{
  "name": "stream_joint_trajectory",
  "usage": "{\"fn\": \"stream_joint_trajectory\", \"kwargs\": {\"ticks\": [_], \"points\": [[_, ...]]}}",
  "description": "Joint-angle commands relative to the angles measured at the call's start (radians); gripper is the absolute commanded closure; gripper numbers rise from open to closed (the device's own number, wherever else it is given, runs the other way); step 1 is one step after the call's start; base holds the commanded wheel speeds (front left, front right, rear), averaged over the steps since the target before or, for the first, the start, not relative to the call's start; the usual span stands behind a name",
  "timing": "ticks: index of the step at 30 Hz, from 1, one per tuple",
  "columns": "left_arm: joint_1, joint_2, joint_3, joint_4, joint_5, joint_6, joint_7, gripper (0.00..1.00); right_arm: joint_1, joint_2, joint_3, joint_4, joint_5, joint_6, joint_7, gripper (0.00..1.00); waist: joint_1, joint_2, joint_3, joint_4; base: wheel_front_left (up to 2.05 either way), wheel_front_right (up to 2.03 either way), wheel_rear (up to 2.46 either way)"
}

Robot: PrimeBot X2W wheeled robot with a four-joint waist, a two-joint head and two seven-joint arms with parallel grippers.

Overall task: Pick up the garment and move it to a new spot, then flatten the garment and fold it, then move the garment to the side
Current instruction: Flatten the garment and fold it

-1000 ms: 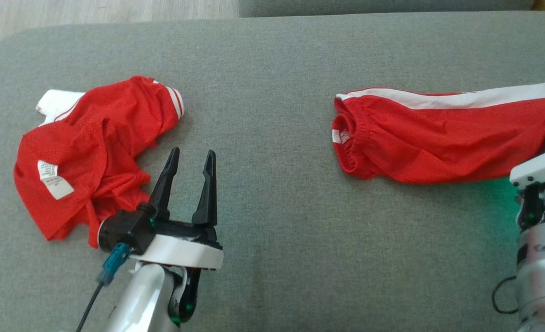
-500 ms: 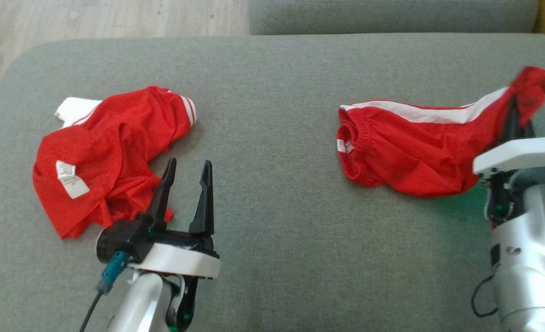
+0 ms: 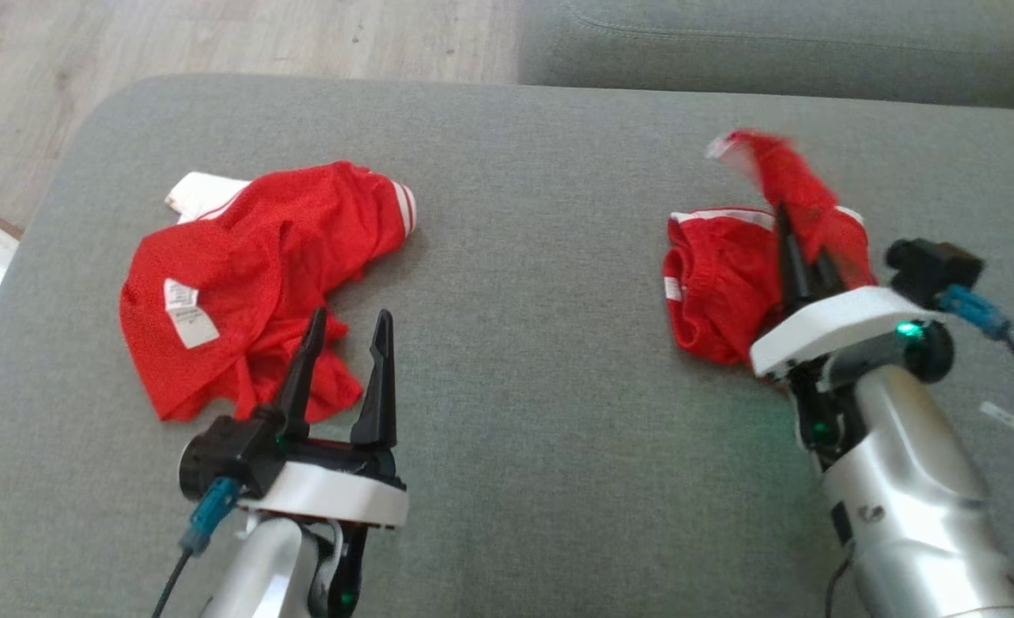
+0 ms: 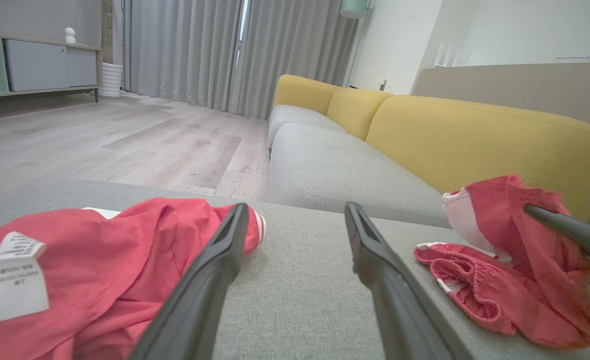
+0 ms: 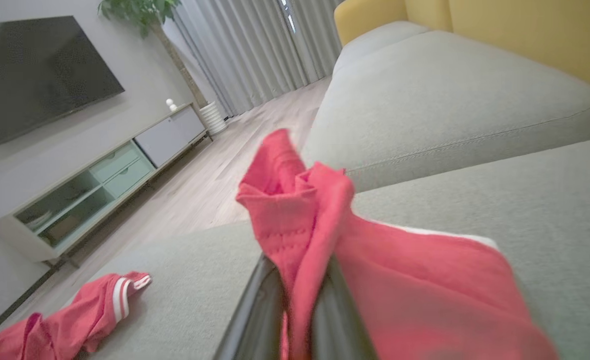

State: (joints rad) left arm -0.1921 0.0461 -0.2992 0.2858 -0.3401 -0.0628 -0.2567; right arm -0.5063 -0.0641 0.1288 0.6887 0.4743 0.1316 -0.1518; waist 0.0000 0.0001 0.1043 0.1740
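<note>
Since a second ago our right end effector (image 3: 803,249) has carried the leg end of the red shorts (image 3: 717,292) from the far right of the head view leftward and upward, so the shorts no longer lie stretched out; the camera has shifted as well. We now see that end raised in a blurred peak at the upper right of the head view, above the gathered waistband, which rests on the grey sofa cushion (image 3: 541,257). Our right end effector is clamped on the fabric: in the right wrist view its two dark fingers press together with red cloth bunched between them. A white side stripe shows along the shorts' upper edge.

Our left end effector (image 3: 349,316) hovers at the lower left of the head view with its fingers spread apart and nothing between them. Just beyond its left finger lies a crumpled red jersey (image 3: 249,266) with white sleeve bands and a white label (image 3: 189,311), well apart from the shorts.
</note>
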Motion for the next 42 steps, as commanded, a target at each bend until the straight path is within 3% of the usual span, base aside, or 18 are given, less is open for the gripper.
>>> {"fn": "stream_joint_trajectory", "kwargs": {"ticks": [1, 13, 14, 15, 16, 23, 28, 36, 42], "points": [[-0.008, 0.004, 0.032, -0.028, 0.010, -0.001, -0.005, 0.00, -0.020, 0.014, 0.036, -0.023, 0.000, -0.001, 0.000, 1.00, 0.0000, -0.0001, -0.001, 0.005, 0.00, 0.00, 0.00], [0.002, 0.004, 0.038, -0.030, 0.005, 0.007, -0.005, 0.00, -0.007, 0.014, 0.231, 0.117, -0.016, -0.001, 0.014, 1.00, 0.0000, -0.0001, 0.003, 0.013, 0.00, 0.00, 0.00], [0.003, 0.004, 0.038, -0.030, 0.004, 0.008, -0.005, 0.00, -0.005, 0.014, 0.254, 0.126, -0.021, -0.001, 0.014, 0.42, 0.0000, -0.0001, 0.002, 0.010, 0.00, 0.00, 0.00], [0.003, 0.004, 0.038, -0.030, 0.004, 0.008, -0.005, 0.00, -0.005, 0.014, 0.254, 0.126, -0.021, -0.001, 0.014, 0.42, 0.0000, -0.0001, 0.002, 0.010, 0.00, 0.00, 0.00], [0.005, 0.004, 0.038, -0.029, 0.004, 0.009, -0.005, 0.00, 0.003, 0.014, 0.306, 0.137, -0.013, -0.001, 0.023, 0.00, 0.0000, -0.0001, -0.002, 0.001, 0.00, 0.00, 0.00], [0.009, 0.004, 0.048, -0.031, 0.006, 0.010, -0.005, 0.00, 0.027, 0.014, 0.467, 0.113, 0.050, -0.001, 0.055, 0.00, 0.0000, -0.0001, -0.025, -0.044, 0.00, 0.00, 0.00], [0.010, 0.004, 0.059, -0.034, 0.011, 0.008, -0.005, 0.00, 0.029, -0.023, 0.458, 0.039, 0.089, -0.001, -0.008, 0.00, 0.0000, -0.0001, -0.043, -0.085, 0.00, 0.00, 0.00], [0.005, 0.004, 0.076, -0.059, 0.026, 0.004, -0.005, 0.00, 0.065, -0.103, 0.224, -0.098, -0.002, -0.001, -0.099, 0.00, 0.0000, -0.0001, -0.059, -0.145, 0.00, 0.00, 0.00], [0.003, 0.004, 0.081, -0.081, 0.041, -0.004, -0.005, 0.00, 0.177, -0.066, 0.018, -0.234, -0.171, -0.001, -0.109, 0.00, 0.0000, -0.0001, -0.052, -0.171, 0.00, 0.00, 0.00]]}}
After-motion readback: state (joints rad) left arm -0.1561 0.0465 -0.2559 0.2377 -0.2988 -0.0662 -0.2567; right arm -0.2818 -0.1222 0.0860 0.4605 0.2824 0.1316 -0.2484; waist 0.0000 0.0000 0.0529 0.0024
